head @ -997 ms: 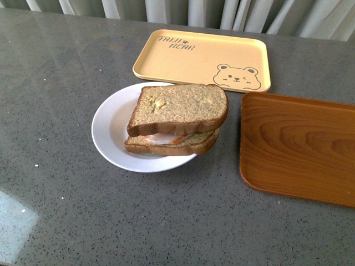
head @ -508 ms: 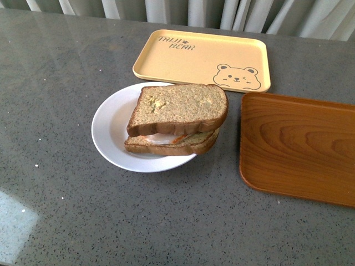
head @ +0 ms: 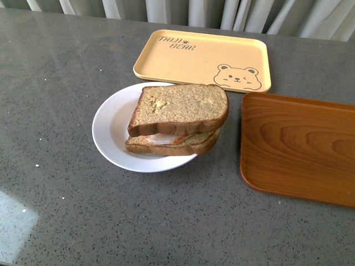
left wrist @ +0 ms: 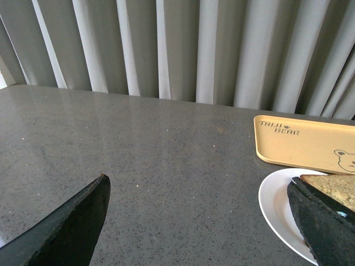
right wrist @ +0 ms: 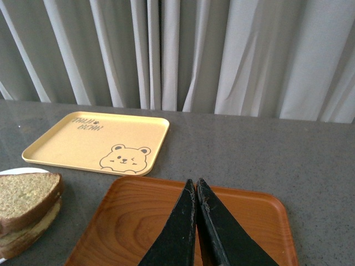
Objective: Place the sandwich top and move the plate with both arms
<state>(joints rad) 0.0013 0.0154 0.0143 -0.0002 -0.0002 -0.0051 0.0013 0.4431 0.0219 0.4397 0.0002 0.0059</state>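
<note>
Standing wide and empty well back from the round white shallow plate (left wrist: 272,210), the left jaws are matched by right jaws pinched shut over the brown wooden tray (right wrist: 133,221); the brown wholemeal sandwich top (head: 180,102) is already laid on the plate's stack, so the work is judged to be finished, with the plate at rest.
</note>
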